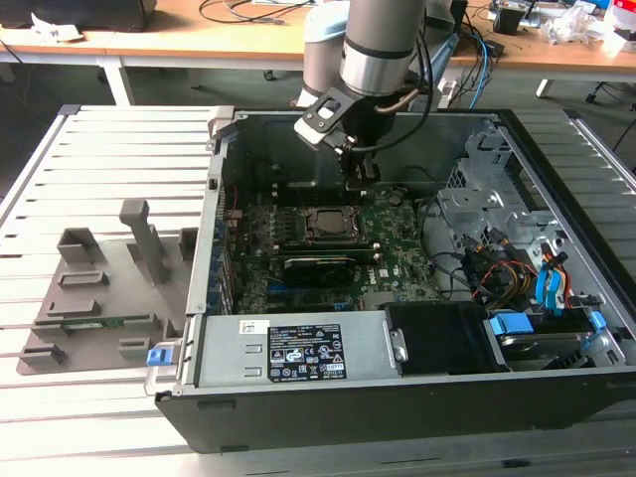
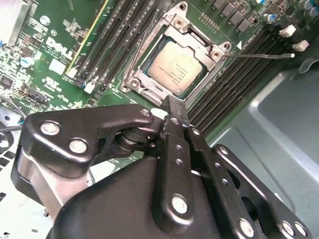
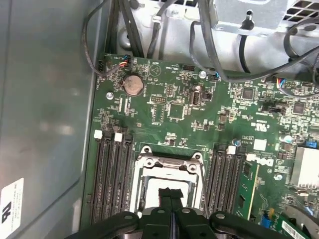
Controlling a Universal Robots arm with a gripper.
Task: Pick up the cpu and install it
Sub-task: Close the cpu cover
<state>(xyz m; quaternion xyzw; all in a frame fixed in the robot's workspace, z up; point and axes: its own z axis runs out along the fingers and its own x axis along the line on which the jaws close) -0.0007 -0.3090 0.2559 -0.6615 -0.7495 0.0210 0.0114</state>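
Observation:
The cpu (image 2: 175,69), a flat square chip with a silvery top, lies inside the metal socket frame (image 2: 149,92) on the green motherboard (image 3: 179,109). Its pale face (image 3: 149,191) also shows in the first wrist view, partly hidden by my fingers (image 3: 164,199). My gripper (image 2: 169,103) hangs just above the socket's edge, shut, with its two fingertips pressed together and nothing between them. In the exterior view the gripper (image 1: 360,181) hovers inside the open computer case, a little beyond the socket (image 1: 324,225).
Memory slots (image 2: 234,74) flank the socket on both sides. Cables and a drive cage (image 1: 497,214) crowd the exterior view's right of the case (image 1: 397,397). Grey plastic holder blocks (image 1: 109,273) stand on the slatted table at the exterior view's left.

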